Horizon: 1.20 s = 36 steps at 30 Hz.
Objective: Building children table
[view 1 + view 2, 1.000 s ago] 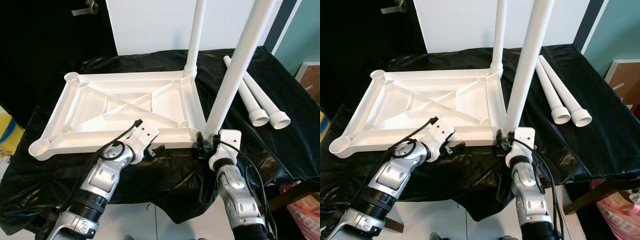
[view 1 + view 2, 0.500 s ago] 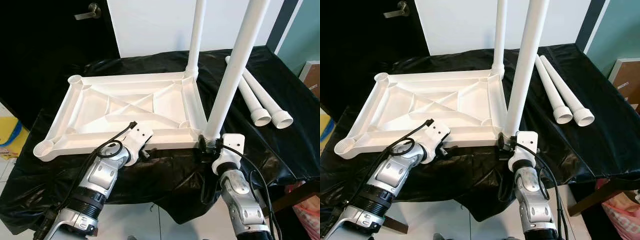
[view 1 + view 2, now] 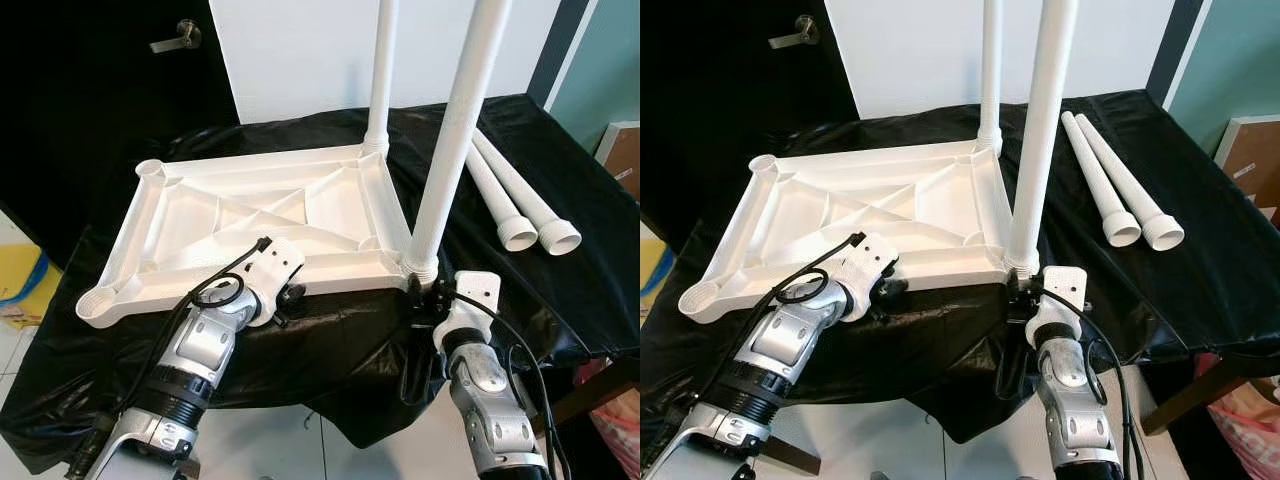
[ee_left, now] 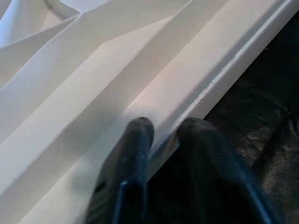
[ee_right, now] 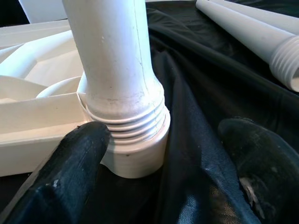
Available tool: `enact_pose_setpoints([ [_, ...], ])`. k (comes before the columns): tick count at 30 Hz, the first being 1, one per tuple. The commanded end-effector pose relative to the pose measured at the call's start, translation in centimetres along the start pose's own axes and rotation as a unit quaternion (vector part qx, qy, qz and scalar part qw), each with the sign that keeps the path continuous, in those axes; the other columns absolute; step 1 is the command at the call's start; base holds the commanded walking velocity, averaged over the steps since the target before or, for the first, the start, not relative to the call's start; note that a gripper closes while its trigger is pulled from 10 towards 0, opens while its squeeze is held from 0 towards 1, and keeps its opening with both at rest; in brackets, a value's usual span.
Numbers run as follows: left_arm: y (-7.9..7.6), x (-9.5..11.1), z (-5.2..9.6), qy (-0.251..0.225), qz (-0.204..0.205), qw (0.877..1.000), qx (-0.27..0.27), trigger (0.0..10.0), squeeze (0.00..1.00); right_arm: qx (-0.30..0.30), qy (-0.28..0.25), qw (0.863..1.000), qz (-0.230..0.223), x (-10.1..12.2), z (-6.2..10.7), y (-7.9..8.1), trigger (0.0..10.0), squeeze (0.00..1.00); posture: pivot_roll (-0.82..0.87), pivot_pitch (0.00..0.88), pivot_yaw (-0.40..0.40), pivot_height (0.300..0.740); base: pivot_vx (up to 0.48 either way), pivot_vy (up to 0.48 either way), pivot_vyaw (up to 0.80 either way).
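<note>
A white plastic table top (image 3: 250, 200) lies upside down on a black cloth. One white leg (image 3: 382, 70) stands in its far right corner. A second leg (image 3: 450, 140) stands in the near right corner socket (image 5: 135, 154), its threads partly showing. Two loose legs (image 3: 515, 195) lie on the cloth to the right. My left gripper (image 4: 163, 130) is shut on the table top's near rim, one finger on each side. My right gripper (image 5: 168, 140) is open at the base of the near leg, with one finger (image 5: 79, 168) against the socket and the other well apart.
The black cloth (image 3: 350, 340) hangs over the table's front edge, just ahead of my arms. A dark door with a handle (image 3: 175, 38) and a white wall panel stand behind. A yellow object (image 3: 20, 285) lies on the floor at left, a pink bag (image 3: 615, 420) at right.
The view has shifted a little. The near leg now stands straighter in its corner. My right gripper has drawn back slightly from the leg's base. The left gripper stays on the rim.
</note>
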<state>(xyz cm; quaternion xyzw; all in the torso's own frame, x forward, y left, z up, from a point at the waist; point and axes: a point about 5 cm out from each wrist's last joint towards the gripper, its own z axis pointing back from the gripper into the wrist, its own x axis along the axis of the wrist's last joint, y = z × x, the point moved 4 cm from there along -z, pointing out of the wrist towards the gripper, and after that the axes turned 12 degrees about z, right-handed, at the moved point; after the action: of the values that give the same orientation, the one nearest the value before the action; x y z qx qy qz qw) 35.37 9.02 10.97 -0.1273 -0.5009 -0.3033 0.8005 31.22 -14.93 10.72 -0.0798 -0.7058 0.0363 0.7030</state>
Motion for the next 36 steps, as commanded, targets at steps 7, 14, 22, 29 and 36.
enact_pose_setpoints([
  [7, 0.0, -0.5, -0.3, 0.009, 0.009, 1.0, 0.008, 0.0, 0.0, -0.003, 0.003, 1.0, -0.001, 0.0, -0.1, -0.1, 10.0, 0.0, -0.15, 0.029, 0.084, 0.74, 0.0, 0.0, 0.0],
  [14, 0.0, 0.9, -0.6, -0.009, 0.011, 1.0, -0.018, 10.0, 1.0, 0.002, 0.001, 1.0, 0.002, 0.1, -0.3, 0.1, 10.0, 0.0, -0.14, 0.033, 0.078, 0.74, 0.0, 0.0, 0.0],
  [22, 0.2, 2.4, -0.1, -0.033, 0.03, 0.996, -0.07, 10.0, 1.0, 0.003, -0.001, 1.0, 0.002, 0.3, -0.4, 0.2, 10.0, 0.0, -0.15, 0.037, 0.083, 0.74, 0.0, 0.0, 0.0],
  [29, -0.2, 3.8, 0.6, -0.055, 0.073, 0.987, -0.134, 10.0, 1.0, 0.002, -0.002, 1.0, 0.0, 0.4, -0.4, 0.2, 10.0, 0.0, -0.15, 0.044, 0.092, 0.74, 0.0, 0.0, 0.0],
  [36, -0.4, 3.1, 0.4, -0.029, 0.063, 0.986, -0.151, 10.0, 1.0, 0.0, -0.001, 1.0, -0.001, 0.3, -0.4, 0.2, 10.0, 0.0, -0.15, 0.055, 0.098, 0.74, 0.0, 0.0, 0.0],
])
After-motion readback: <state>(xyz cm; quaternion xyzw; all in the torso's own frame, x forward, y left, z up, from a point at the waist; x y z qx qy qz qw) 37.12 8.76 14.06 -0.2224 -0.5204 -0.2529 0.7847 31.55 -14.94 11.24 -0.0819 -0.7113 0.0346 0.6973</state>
